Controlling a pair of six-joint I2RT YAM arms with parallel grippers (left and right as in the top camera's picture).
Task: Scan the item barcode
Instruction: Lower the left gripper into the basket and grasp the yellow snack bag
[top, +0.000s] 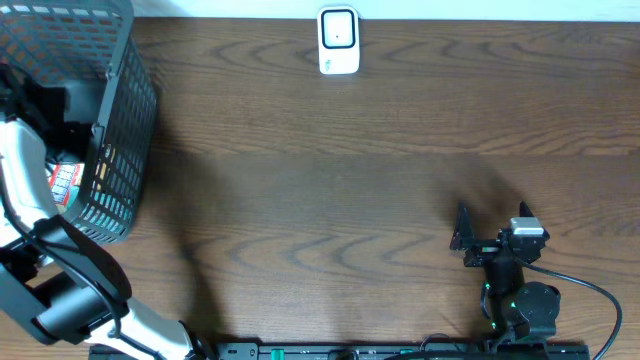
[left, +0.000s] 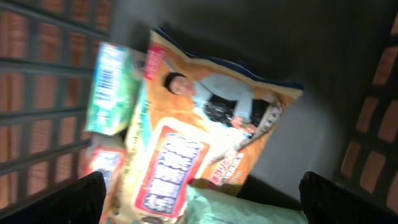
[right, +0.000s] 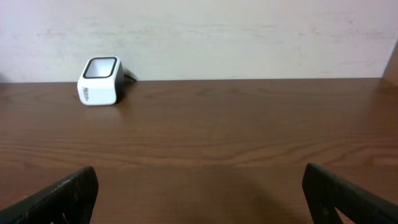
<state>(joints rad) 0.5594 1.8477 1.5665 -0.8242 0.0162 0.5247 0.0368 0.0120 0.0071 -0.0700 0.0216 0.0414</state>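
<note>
My left hand (left: 202, 199) hangs wide open, holding nothing, inside the basket (top: 128, 120), over the orange snack bag (left: 205, 143) lying beside a green packet (left: 109, 90). My right hand (right: 199, 198), also wide open and empty, sits low over the surface (top: 330, 180), facing the scanner (right: 99, 81).

Shop-checkout setup: barcode scanner (top: 338, 40) and mesh basket (top: 130, 130) of snack packets (left: 199, 155).

Table (right: 236, 137): brown wood grain
Barcode scanner (right: 99, 81): white, dark top window, standing at the back
Right gripper (right: 199, 180): fingers (right: 65, 196) spread wide, at lower corners
</note>
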